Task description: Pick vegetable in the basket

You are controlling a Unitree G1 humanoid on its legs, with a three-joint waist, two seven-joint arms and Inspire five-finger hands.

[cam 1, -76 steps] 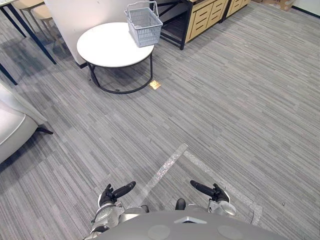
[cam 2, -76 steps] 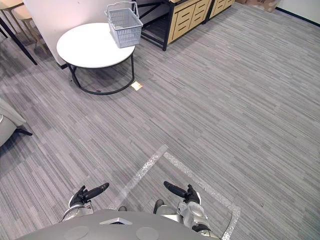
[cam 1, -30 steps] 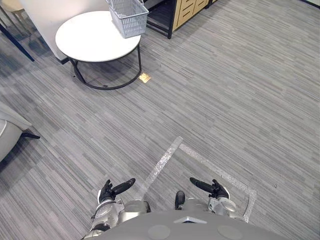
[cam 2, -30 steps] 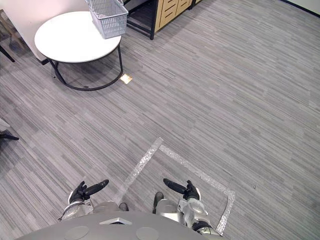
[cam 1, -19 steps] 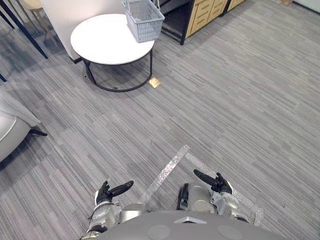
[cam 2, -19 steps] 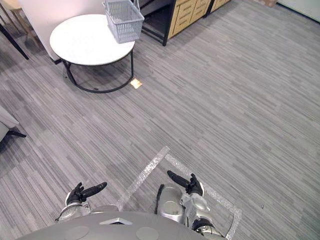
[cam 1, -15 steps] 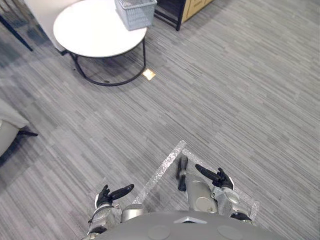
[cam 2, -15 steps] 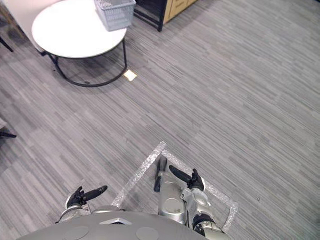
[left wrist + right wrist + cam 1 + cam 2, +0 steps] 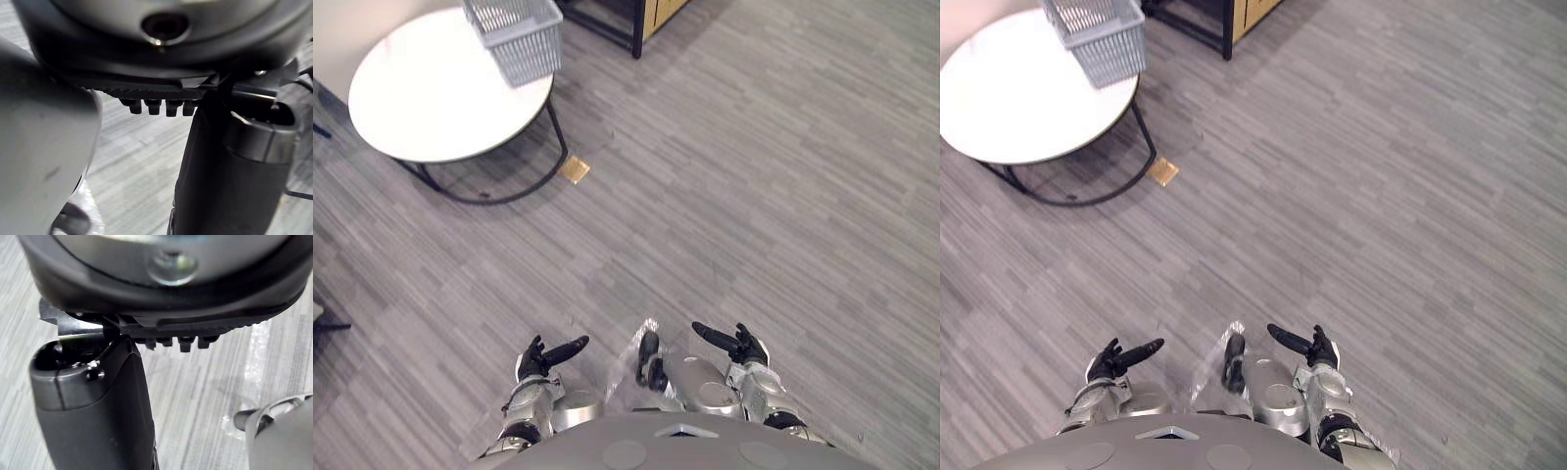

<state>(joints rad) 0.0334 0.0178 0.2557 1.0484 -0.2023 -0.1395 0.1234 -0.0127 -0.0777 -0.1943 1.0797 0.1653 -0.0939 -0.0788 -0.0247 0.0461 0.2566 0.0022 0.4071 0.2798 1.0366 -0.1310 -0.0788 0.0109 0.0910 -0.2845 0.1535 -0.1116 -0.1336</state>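
No text, number or sign can be read anywhere. A small tan square [image 9: 574, 169] lies on the floor [image 9: 764, 196] just beside the round surface [image 9: 411, 108], well ahead of the left robot hand [image 9: 536, 358]; any print on it is too small to tell.

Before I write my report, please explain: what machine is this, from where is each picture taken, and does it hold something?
This is a humanoid robot on a grey floor. The two wide pictures come from cameras in its head, looking down; the two close ones from cameras on its wrists, looking along each dark hand. Its left hand and right hand are open and hold nothing. Ahead stands a round white table with a grey basket on it; what the basket contains I cannot tell.
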